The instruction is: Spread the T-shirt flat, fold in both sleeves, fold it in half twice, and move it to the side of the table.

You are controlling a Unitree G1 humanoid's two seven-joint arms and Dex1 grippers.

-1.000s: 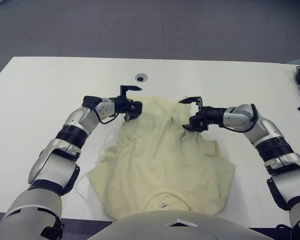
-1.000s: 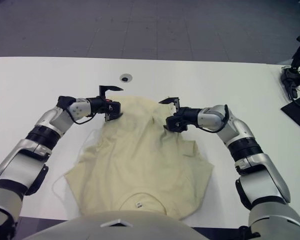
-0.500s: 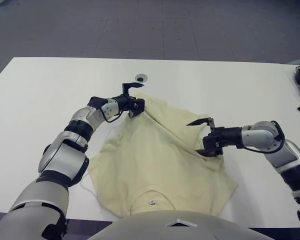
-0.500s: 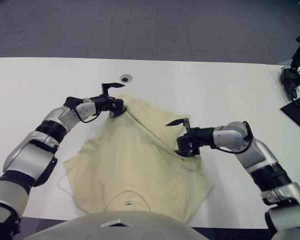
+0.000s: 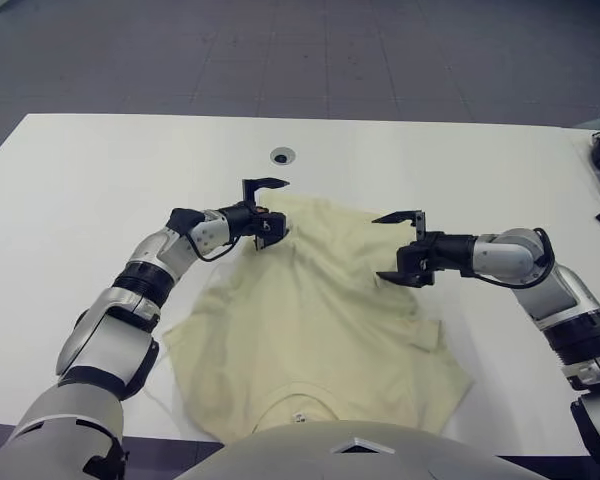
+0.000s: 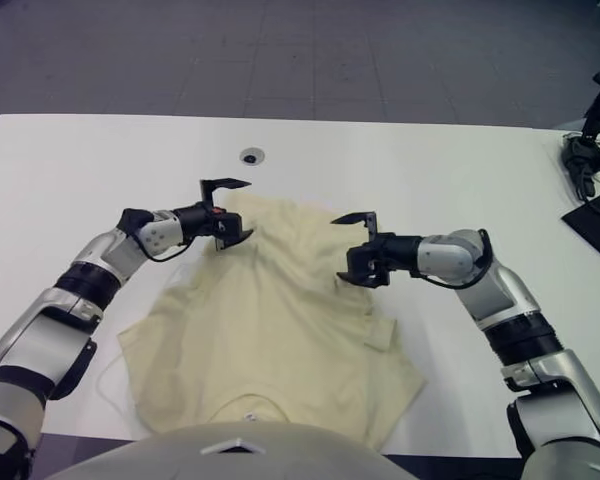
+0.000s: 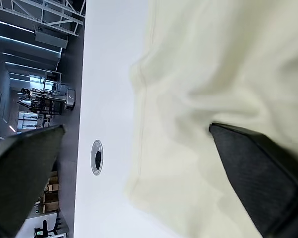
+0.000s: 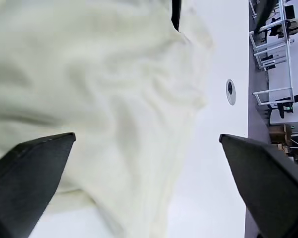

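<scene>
Table (image 5: 100, 180): cream T-shirt (image 5: 310, 340) lies rumpled just robot-side of the cable grommet (image 5: 281, 155); judged still at spreading, all folds outstanding. Left gripper (image 5: 267, 206) near the grommet and right gripper (image 5: 404, 247) farther off both gape, holding nothing

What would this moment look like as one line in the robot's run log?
stage: spreading | T-shirt: rumpled, not yet flat on table | left gripper: open at far hem | right gripper: open at right edge

shirt (image 5: 310, 330): 1 | table (image 5: 100, 170): 1 | grippers: 2, left gripper (image 5: 275, 210) and right gripper (image 5: 380, 247), at shirt's far edge | hole (image 5: 281, 155): 1, beyond shirt
</scene>
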